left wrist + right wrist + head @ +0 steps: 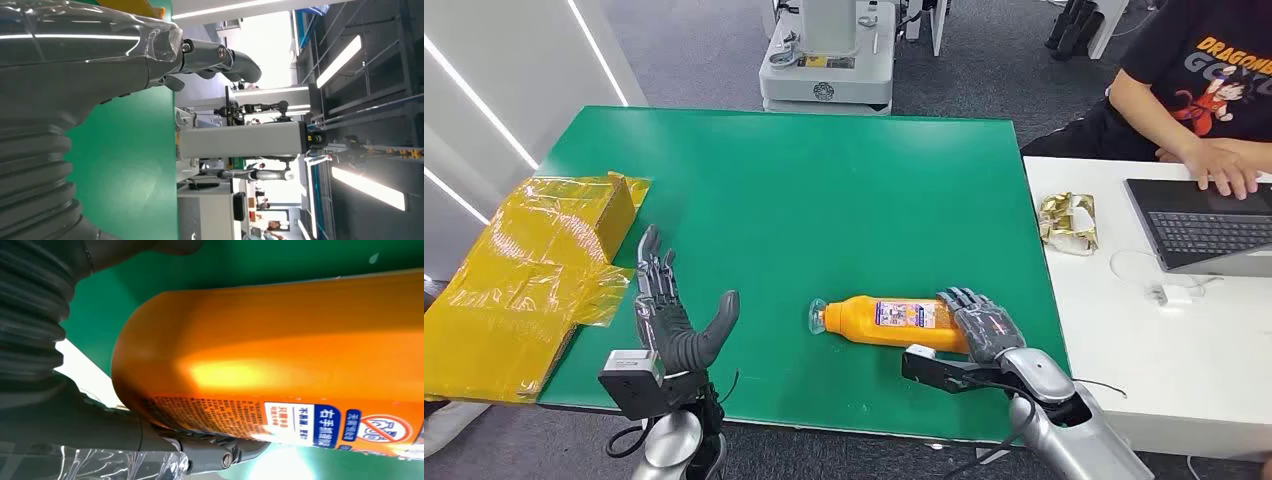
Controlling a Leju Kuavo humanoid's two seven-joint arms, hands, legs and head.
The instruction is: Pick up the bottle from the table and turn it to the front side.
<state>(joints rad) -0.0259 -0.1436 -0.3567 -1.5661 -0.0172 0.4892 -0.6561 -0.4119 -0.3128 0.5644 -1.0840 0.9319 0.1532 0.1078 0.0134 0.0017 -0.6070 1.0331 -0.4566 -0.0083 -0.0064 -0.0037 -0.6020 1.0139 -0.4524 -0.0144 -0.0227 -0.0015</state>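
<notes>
We see orange bottle [894,322] lying on side at 5 o'clock of green table [824,190], cap toward 9 o'clock. Right hand [980,325] open at bottle's base end, fingers over top. Left hand [669,310] at 7 o'clock, fingers spread, holding nothing. Yellow boxes [534,270] at 9 o'clock edge. Person [1194,90] types on laptop [1204,225] at 2 o'clock.

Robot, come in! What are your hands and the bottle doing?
Right hand open at orange bottle, lying on green table. Left hand open. Nothing blocking.
</notes>
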